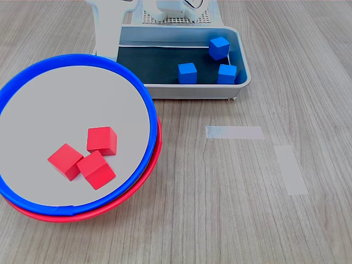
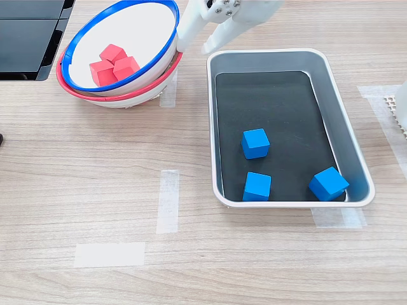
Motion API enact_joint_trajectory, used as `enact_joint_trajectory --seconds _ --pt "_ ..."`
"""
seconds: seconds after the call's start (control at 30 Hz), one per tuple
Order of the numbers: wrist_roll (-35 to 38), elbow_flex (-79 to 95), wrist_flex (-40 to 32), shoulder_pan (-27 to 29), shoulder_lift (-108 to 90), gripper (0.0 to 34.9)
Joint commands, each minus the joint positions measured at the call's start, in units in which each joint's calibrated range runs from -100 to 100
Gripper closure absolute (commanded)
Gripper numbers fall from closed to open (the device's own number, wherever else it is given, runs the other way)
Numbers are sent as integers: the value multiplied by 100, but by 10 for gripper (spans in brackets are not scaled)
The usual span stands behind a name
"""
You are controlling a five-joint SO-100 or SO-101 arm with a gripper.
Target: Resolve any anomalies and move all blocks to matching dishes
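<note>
Stacked dishes (image 1: 22,212) hold red blocks (image 1: 88,157); tray (image 2: 356,152) holds blue blocks (image 2: 255,143).

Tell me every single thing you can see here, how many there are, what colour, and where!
red blocks: three, red, bunched together inside the blue-rimmed dish.
blue blocks: three, blue, spread out in the tray.
blue-rimmed dish: one, blue rim with pale grey inside, stacked on top of the red-rimmed dish.
red-rimmed dish: one, red rim, underneath the blue-rimmed dish.
tray: one, grey metal with a dark floor, beside the stacked dishes.
tape strips: several, pale, stuck flat on the table.
table: one, light wood grain, under everything.
dark panel: one, black, at the second exterior view's top left corner.
gripper: one, white, between the dishes and the tray, holding nothing.
</note>
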Motion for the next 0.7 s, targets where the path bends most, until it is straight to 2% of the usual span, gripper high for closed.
enact_joint_trajectory --seconds 0.0,0.3,0.4,0.53,0.67 --pt "117 -38 260 -29 -175 229" --pt "176 289 1045 -472 -806 237" --pt "122 -75 1408 -556 -892 227" --pt "93 -621 1647 -453 -858 228" --pt "98 -1195 1730 -76 -627 223"
